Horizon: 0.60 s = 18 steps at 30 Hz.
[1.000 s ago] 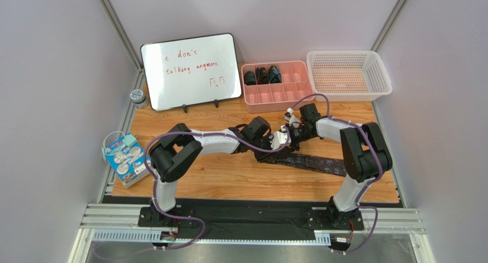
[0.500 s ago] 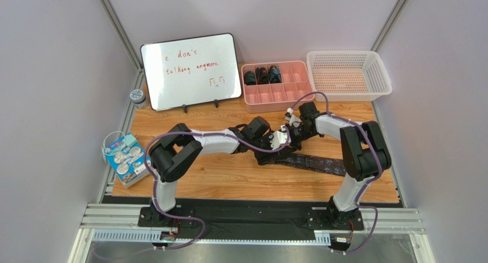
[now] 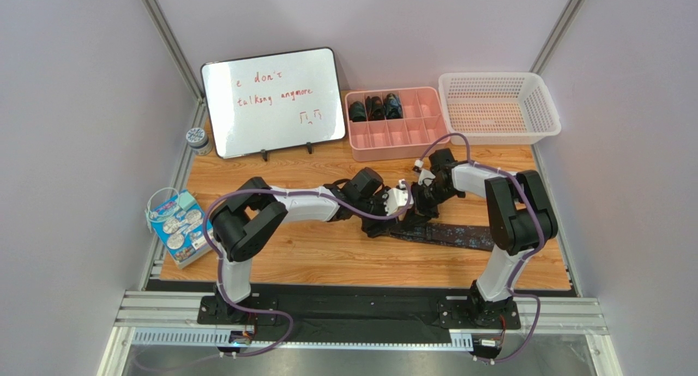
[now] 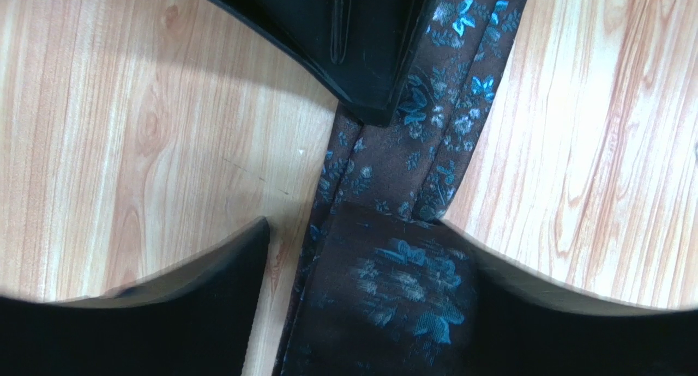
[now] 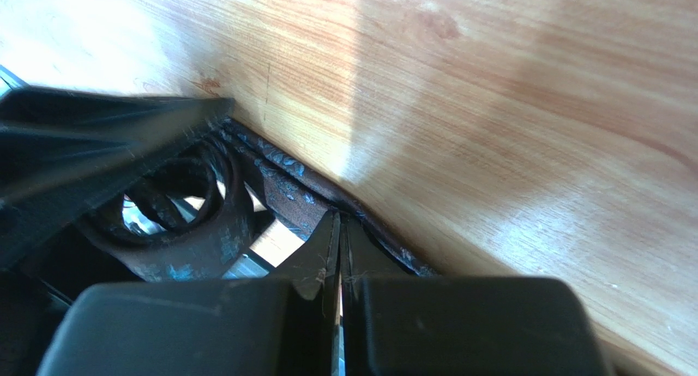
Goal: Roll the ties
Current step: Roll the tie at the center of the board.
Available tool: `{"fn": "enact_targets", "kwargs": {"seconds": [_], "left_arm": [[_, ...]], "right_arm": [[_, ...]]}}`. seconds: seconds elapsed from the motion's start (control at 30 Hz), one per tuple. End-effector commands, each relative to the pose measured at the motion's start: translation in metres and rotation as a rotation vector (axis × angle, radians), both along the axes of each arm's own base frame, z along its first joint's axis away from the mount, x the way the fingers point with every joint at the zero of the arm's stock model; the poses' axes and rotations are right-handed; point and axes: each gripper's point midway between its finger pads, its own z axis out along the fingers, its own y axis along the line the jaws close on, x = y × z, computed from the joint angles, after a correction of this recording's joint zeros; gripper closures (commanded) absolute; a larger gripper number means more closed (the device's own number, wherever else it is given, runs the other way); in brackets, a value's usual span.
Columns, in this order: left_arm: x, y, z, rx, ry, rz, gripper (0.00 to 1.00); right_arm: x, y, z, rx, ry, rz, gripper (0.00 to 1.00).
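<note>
A dark tie with blue flowers [image 3: 459, 235] lies flat across the wooden table, running right from where the two grippers meet. My left gripper [image 3: 393, 211] stands over its left end. In the left wrist view the jaws [image 4: 356, 229] are open around a folded part of the tie [image 4: 393, 282]; the right finger touches it and the left finger stands apart. My right gripper [image 3: 419, 208] is shut and empty, its tips [image 5: 338, 225] against the tie strip [image 5: 287, 192], beside a loose coil [image 5: 176, 208]. Three rolled ties [image 3: 375, 108] sit in the pink tray [image 3: 410, 135].
A white basket [image 3: 500, 106] stands at the back right and a whiteboard [image 3: 274, 102] at the back left. A small jar [image 3: 197, 137] and a packet [image 3: 179, 225] lie at the left edge.
The right gripper has shifted slightly right. The right gripper has tipped down closer to the tie beside the left gripper.
</note>
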Motion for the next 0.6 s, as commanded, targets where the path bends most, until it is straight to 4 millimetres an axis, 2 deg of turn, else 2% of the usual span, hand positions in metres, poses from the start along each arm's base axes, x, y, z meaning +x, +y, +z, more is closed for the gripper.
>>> {"fn": "enact_targets", "kwargs": {"seconds": [0.0, 0.03, 0.07, 0.1, 0.13, 0.2, 0.37, 0.4, 0.47, 0.5, 0.57], "left_arm": [[-0.018, 0.024, -0.028, 0.094, 0.107, 0.022, 0.4], [-0.018, 0.024, -0.031, 0.096, 0.112, 0.014, 0.47], [-0.019, 0.025, -0.033, 0.105, 0.11, 0.007, 0.62], [-0.02, 0.029, -0.039, 0.116, 0.099, 0.002, 0.69], [-0.022, 0.032, -0.043, 0.119, 0.087, -0.011, 0.79], [-0.028, 0.045, -0.056, 0.152, 0.075, -0.024, 0.86], [-0.034, 0.058, -0.066, 0.199, 0.08, -0.027, 0.86], [-0.033, 0.057, -0.065, 0.196, 0.077, -0.021, 0.85], [-0.033, 0.057, -0.065, 0.191, 0.083, -0.007, 0.82], [-0.03, 0.055, -0.065, 0.187, 0.077, 0.007, 0.82], [-0.028, 0.054, -0.065, 0.188, 0.094, 0.041, 0.81]], "right_arm": [[0.002, -0.02, -0.022, -0.132, -0.024, 0.027, 1.0], [0.002, -0.018, -0.021, -0.123, -0.025, 0.031, 1.0], [0.003, -0.017, -0.019, -0.118, -0.026, 0.03, 1.0], [0.005, -0.016, -0.016, -0.109, -0.038, 0.032, 1.0], [0.007, -0.016, -0.013, -0.107, -0.047, 0.03, 1.0], [0.011, -0.015, -0.008, -0.092, -0.065, 0.038, 1.0], [0.021, -0.016, -0.008, -0.087, -0.115, 0.125, 1.0], [0.024, -0.01, 0.0, -0.041, -0.123, 0.133, 1.0], [0.038, -0.003, 0.026, 0.047, -0.151, 0.103, 0.91], [0.038, 0.005, 0.04, 0.114, -0.139, 0.078, 0.8], [0.035, 0.012, 0.055, 0.166, -0.131, 0.07, 0.72]]}}
